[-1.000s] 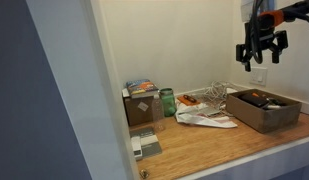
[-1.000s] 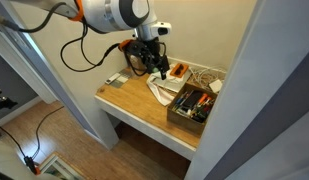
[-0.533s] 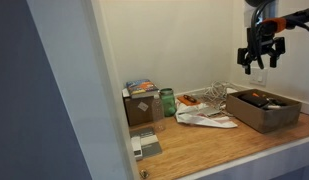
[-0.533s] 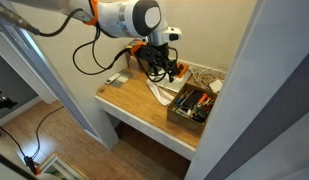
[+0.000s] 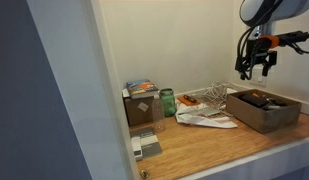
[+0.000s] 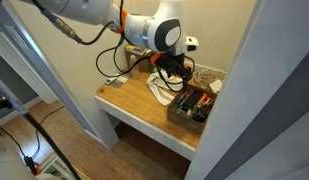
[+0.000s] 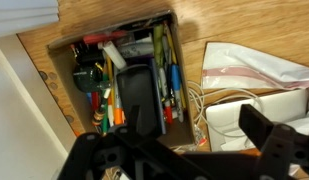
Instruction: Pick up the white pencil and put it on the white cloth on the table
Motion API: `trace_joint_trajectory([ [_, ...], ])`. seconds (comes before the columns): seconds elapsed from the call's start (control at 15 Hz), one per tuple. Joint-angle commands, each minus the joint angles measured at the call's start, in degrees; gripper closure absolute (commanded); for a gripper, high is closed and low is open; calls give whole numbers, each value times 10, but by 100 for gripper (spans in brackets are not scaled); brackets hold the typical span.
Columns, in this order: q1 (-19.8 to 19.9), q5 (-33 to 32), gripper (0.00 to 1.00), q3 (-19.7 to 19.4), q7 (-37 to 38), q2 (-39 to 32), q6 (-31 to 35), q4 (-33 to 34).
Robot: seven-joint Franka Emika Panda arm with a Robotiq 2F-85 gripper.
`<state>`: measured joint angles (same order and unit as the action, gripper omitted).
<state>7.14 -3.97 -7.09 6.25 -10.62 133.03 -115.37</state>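
Observation:
My gripper (image 5: 252, 64) hangs open and empty in the air above the table (image 5: 219, 150), over the near edge of a brown cardboard box (image 5: 262, 109) full of pens and markers. In the wrist view the jaws (image 7: 199, 140) are spread wide, with the box (image 7: 64, 75) below left and the white cloth (image 7: 256, 72) below right. A pale thin stick (image 7: 113, 51) lies among the pens; I cannot tell whether it is the white pencil. The white cloth (image 5: 204, 118) lies crumpled beside the box in both exterior views (image 6: 160, 89).
A green jar (image 5: 167, 101) and a brown carton (image 5: 141, 108) with items on top stand at the back of the table. White cables (image 7: 197, 105) lie between box and cloth. Walls close in behind and beside the table; a small flat item (image 5: 146, 147) lies near the front edge.
My gripper has moved sideways and a little lower, coming over the pen box. It stays open and empty. Nothing on the table has moved.

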Motion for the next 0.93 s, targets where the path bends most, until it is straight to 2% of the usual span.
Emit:
trace_joint_trajectory([
  [0.0,3,20,0,-1,-1,-46,44,36],
  [0.13,6,10,0,-8,-3,-68,76,49],
  [0.4,18,16,0,-22,-4,-104,86,84],
  [0.67,35,29,0,-29,0,-138,70,120],
  [0.87,40,34,0,-40,33,-166,9,156],
])
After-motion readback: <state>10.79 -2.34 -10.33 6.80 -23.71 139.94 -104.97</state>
